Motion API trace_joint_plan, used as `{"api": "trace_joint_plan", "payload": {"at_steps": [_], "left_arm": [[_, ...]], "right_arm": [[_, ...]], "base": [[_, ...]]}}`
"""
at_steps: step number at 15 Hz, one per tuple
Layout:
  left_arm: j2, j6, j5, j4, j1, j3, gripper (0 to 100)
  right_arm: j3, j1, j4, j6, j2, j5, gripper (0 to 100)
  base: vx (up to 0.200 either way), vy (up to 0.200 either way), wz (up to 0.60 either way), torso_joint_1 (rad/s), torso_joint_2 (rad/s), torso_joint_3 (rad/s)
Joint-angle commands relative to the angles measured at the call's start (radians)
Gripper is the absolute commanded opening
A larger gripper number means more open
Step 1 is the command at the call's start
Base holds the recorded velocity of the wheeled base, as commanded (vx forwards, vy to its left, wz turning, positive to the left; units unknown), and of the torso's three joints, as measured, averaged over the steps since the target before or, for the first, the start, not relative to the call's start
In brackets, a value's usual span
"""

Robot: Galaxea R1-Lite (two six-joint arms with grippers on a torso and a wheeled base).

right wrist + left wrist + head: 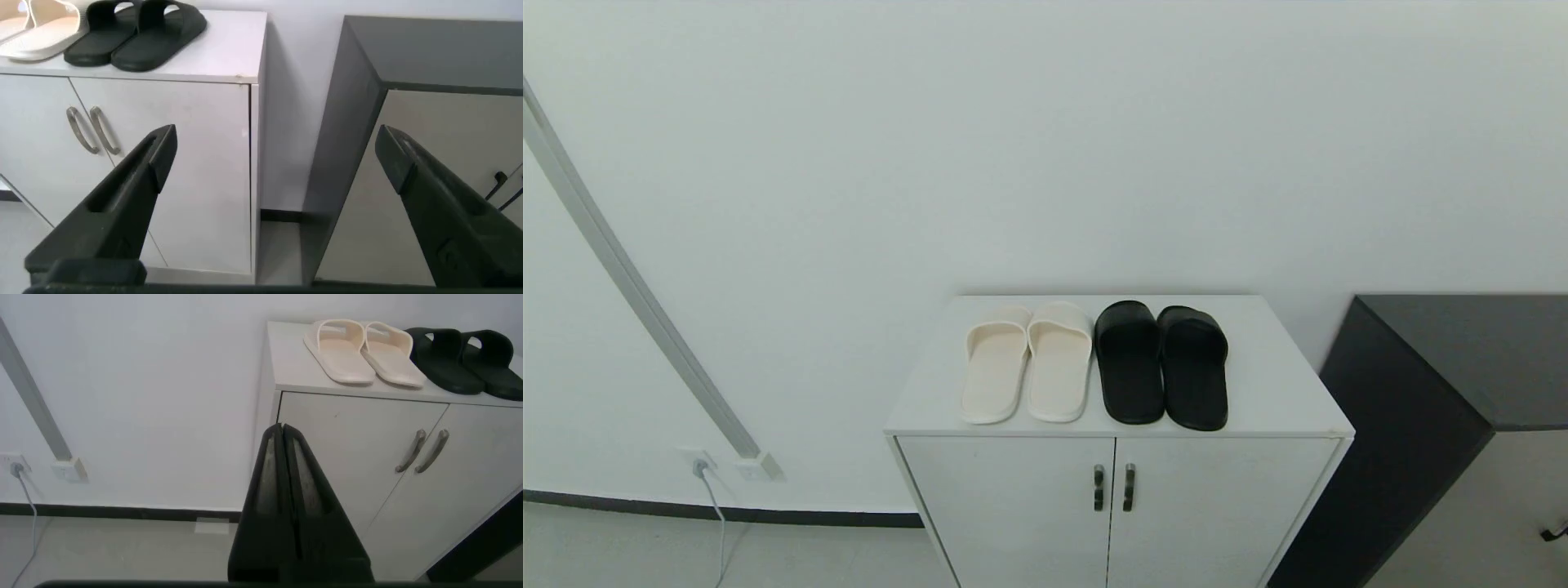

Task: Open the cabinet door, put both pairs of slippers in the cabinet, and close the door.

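Cream slippers (1027,363) and black slippers (1161,365) sit atop smooth white cabinet (1282,392).

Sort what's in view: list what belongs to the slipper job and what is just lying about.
For the job: white cabinet, doors shut; door handles; cream slippers and black slippers on its top.
Just there: dark cabinet beside it; wall socket; wall conduit.

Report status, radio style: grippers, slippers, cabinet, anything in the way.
Left gripper shut, right gripper open, both empty. White slippers and black slippers side by side on cabinet top; doors shut. Handles unobstructed; dark unit beside it, robot's right.
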Motion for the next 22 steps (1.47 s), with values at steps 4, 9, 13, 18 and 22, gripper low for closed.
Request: {"api": "trace_joint_plan", "payload": {"at_steps": [4,9,13,18,22], "left_arm": [[0.000,0.000,0.001,0.000,0.000,0.000,0],[0.000,0.000,0.001,0.000,0.000,0.000,0],[0.001,0.000,0.001,0.000,0.000,0.000,0],[0.000,0.000,0.001,0.000,0.000,0.000,0],[0.000,0.000,0.001,0.000,0.000,0.000,0]], "right_arm": [[0.000,0.000,-0.004,-0.012,0.001,-0.002,100],[-0.291,0.092,0.027,0.097,0.394,0.055,100],[-0.227,0.131,-0.111,0.100,0.627,0.129,100],[-0.295,0.261,-0.305,0.140,0.958,0.103,100],[-0.374,0.451,-0.415,0.218,1.170,-0.078,100]], "base": [[0.000,0.000,0.00,0.000,0.00,0.000],[0.000,0.000,0.00,0.000,0.00,0.000],[0.000,0.000,0.00,0.000,0.00,0.000],[0.000,0.000,0.00,0.000,0.00,0.000],[0.000,0.000,0.00,0.000,0.00,0.000]]}}
